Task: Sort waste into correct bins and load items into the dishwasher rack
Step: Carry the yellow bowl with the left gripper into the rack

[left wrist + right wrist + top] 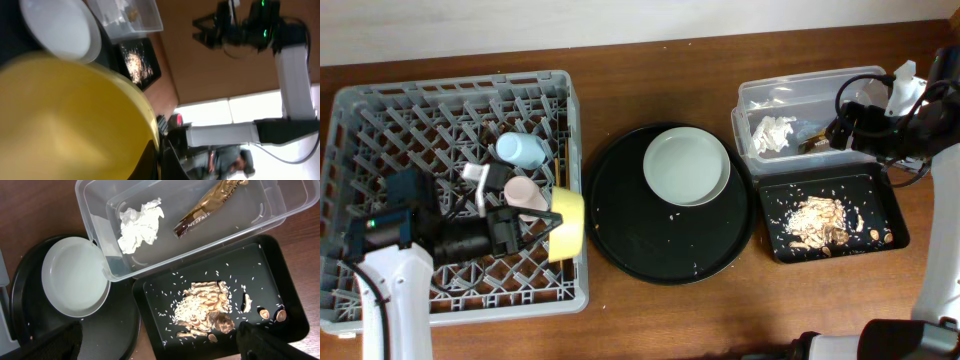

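The grey dishwasher rack (450, 95) sits at the left and holds a light-blue cup (523, 150) and a pink cup (524, 192). My left gripper (546, 222) is shut on the yellow bowl (568, 225), held on edge at the rack's right side. The bowl fills the lower left of the left wrist view (65, 120). The pale plate (686, 166) lies on the round black tray (620, 220). My right gripper (160, 345) is open and empty, above the clear tub (810, 82) and the black rectangular tray (880, 200). The tub holds the napkin (140, 225) and the wrapper (210, 202). The food scraps (207, 310) lie in the black tray. Chopsticks are visible at the rack's right side.
The round black tray has a few crumbs around the plate. Bare wooden table (650, 320) runs along the front and between rack and tray. The tub and rectangular tray sit one behind the other at the right, close to the round tray's edge.
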Controlling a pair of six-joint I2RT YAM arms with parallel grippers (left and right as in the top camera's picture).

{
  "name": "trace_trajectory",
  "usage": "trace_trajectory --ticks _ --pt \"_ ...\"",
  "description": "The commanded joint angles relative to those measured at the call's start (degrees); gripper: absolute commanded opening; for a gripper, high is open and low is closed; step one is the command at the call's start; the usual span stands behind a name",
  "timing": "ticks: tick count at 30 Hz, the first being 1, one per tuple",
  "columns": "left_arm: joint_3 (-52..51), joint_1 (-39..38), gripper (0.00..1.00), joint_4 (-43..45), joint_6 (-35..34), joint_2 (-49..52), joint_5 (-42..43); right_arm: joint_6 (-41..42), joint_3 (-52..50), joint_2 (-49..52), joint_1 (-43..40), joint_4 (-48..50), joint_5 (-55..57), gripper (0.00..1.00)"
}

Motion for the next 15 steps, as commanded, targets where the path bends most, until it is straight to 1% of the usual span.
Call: trace_trajectory --ticks 1,3,5,8,11,14,15 --pt "-9.2 7.5 0.00 3.3 1.8 0.8 5.2 0.3 0.0 0.0 -0.2 -0.1 0.3 0.99" --pt "-13.4 9.1 0.00 6.1 1.8 2.3 5.2 0.2 0.0 0.0 -0.2 -0.1 0.3 0.99" --pt "-16.5 9.1 0.00 9.0 1.8 5.6 5.2 0.3 0.0 0.0 -0.2 -0.1 0.3 0.99" --pt "-16.9 9.2 0.00 12.6 1.8 10.8 4.9 0.3 0.0 0.0 -0.2 -0.1 0.3 0.99" --pt "-16.9 10.1 0.01 14.3 1.8 14.2 1.3 0.3 0.0 0.0 -0.2 -0.1 0.3 0.98" --pt "-16.9 13.3 0.02 14.3 1.8 14.4 -1.1 0.3 0.0 0.0 -0.2 -0.1 0.3 0.99" --pt "-16.9 14.9 0.04 14.2 1.7 14.4 -1.9 0.3 0.0 0.0 -0.2 -0.1 0.3 0.99"
